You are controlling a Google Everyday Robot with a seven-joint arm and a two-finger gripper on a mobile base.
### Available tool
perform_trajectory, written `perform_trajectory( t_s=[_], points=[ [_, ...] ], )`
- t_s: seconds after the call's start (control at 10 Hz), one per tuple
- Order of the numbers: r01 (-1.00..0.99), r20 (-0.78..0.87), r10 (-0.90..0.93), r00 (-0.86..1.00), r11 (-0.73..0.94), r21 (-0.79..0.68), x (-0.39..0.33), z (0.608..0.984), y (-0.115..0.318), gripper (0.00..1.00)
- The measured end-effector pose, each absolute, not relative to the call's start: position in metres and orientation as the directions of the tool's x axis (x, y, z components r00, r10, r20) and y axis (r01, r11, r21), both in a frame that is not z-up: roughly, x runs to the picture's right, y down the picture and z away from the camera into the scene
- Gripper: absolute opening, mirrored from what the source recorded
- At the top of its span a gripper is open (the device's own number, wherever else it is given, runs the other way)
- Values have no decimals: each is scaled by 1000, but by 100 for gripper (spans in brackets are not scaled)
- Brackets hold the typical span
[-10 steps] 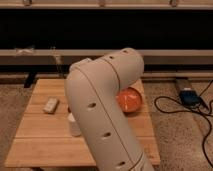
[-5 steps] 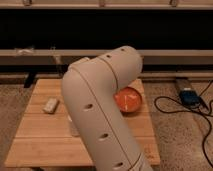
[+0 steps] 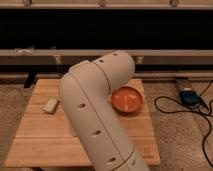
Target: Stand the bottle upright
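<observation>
End effector: out of sight, hidden on the far side of the arm [image 3: 95, 117]. Whether the end effector is apart, together or clamped on something cannot be told.
Arm: thick and cream-coloured, with dark round holes along its side. It rises from the bottom edge and bends at a rounded elbow over the middle of the tabletop [image 3: 40, 142], covering much of the wood behind it.
Count: one arm, one bottle [image 3: 50, 105], one bowl [image 3: 126, 100], one tabletop and one small box [image 3: 189, 96] on the floor [image 3: 175, 140]. The number of dark cables [image 3: 205, 132] cannot be told.
Bottle: small, slim and whitish. It lies on its side on the left part of the tabletop, near the arm's left edge but apart from it, and is not upright.
Tabletop: a rectangle of pale wooden planks that run left to right. A dark leg shows under the far left corner.
Floor: speckled grey-beige, on both sides of the tabletop.
Room: a dark wall [image 3: 100, 30] spans the back, crossed by a pale horizontal rail [image 3: 165, 52] just above the tabletop's far edge.
Bowl: round and orange-red, on the right part of the tabletop, well apart from the bottle. The arm's elbow is just clear of its left rim. Its inside shows the same orange-red with a paler sheen, and any contents cannot be made out.
Box and cables: a bluish-grey box lies on the floor to the right of the tabletop, with black cables looping from it toward the right edge.
</observation>
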State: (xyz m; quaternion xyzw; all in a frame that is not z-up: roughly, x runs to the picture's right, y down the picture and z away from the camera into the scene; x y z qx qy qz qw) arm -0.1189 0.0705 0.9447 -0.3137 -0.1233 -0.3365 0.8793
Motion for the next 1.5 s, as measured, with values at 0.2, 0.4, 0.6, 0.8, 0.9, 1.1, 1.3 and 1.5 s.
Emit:
perform_trajectory(
  t_s=[0.2,0.4,0.6,0.8,0.9,1.1,1.3,1.5],
  points=[
    [617,394,-475,787,589,-522,-104,952,65,21],
    [561,355,-436,827,593,-578,-90,954,60,3],
    [515,333,-396,856,593,-619,-74,952,58,0],
    [448,298,-337,893,602,-661,-57,950,57,8],
    [405,272,-302,914,606,-685,-50,949,58,18],
    [308,206,-233,950,605,-735,-38,951,60,38],
    [214,140,-167,976,610,-763,-24,951,62,60],
    [189,122,-150,981,609,-771,-20,952,62,76]
  ],
)
